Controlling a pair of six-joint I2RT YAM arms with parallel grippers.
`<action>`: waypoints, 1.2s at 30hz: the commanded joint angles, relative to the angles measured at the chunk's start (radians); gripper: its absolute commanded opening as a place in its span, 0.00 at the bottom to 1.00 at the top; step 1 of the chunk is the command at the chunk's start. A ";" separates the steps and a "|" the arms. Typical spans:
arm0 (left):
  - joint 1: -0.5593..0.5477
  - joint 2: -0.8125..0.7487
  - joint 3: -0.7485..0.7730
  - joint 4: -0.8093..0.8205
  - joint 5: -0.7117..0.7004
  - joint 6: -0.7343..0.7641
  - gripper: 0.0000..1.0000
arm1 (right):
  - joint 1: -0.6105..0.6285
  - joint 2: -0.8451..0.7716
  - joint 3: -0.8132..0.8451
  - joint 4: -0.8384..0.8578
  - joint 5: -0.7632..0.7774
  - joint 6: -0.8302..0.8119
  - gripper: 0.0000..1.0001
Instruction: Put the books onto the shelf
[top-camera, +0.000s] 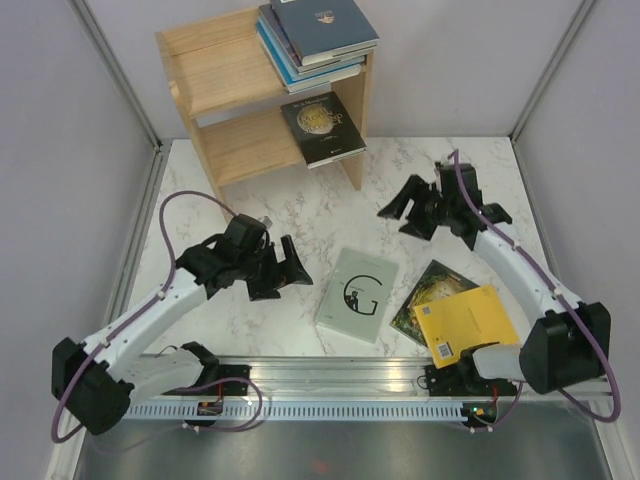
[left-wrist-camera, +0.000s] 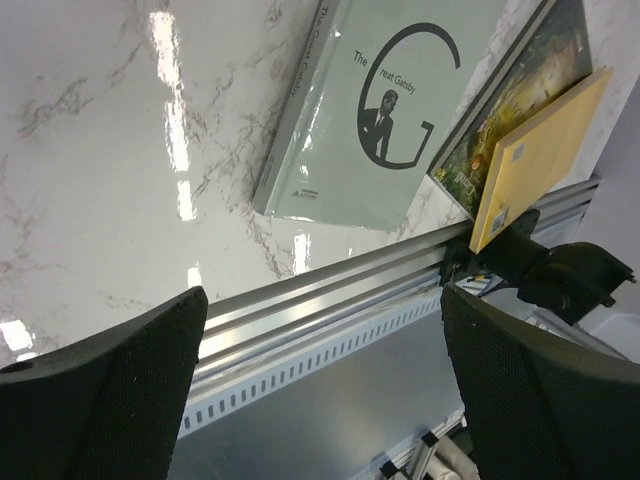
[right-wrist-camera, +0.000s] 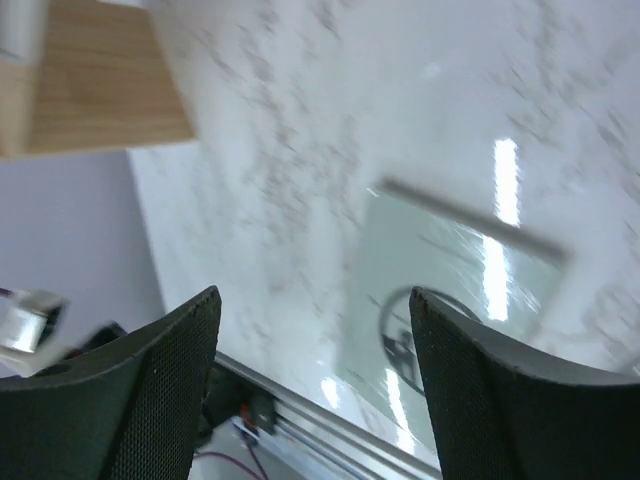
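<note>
marble tabletop (top-camera: 300, 200) carries three books not yet shelved: the pale book with the big g (top-camera: 357, 295) lies flat in the middle, a dark green-covered one (top-camera: 430, 285) sits just right of it, and the bright yellow book (top-camera: 465, 325) lies partly over that one, near the front rail (top-camera: 330, 372). the wooden shelf (top-camera: 200, 70) at the far side already has a stack of books (top-camera: 315, 40) on its top tier and a black book with gold design (top-camera: 322, 128) on the lower one. the step in hand looks like a reach for the next book, probably the pale one, which lies between the two arms. both pincers are released and hold nothing. the left gripper (top-camera: 285, 278) hangs well above the table just left of the pale book, arm stretched forward, fingers pointing toward it. the right gripper (top-camera: 402, 215) hovers between shelf and books, wrist bent down. a thin, flat book calls for working a finger under one edge before closing.
</note>
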 joint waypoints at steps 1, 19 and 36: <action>-0.001 0.122 0.008 0.170 0.082 0.165 1.00 | 0.026 -0.128 -0.213 -0.180 0.098 -0.128 0.80; -0.034 0.774 0.068 0.609 0.265 0.304 0.99 | 0.071 -0.180 -0.552 -0.001 0.060 -0.054 0.82; -0.101 0.873 -0.048 0.813 0.341 0.198 0.97 | 0.080 0.098 -0.730 0.308 -0.009 0.012 0.80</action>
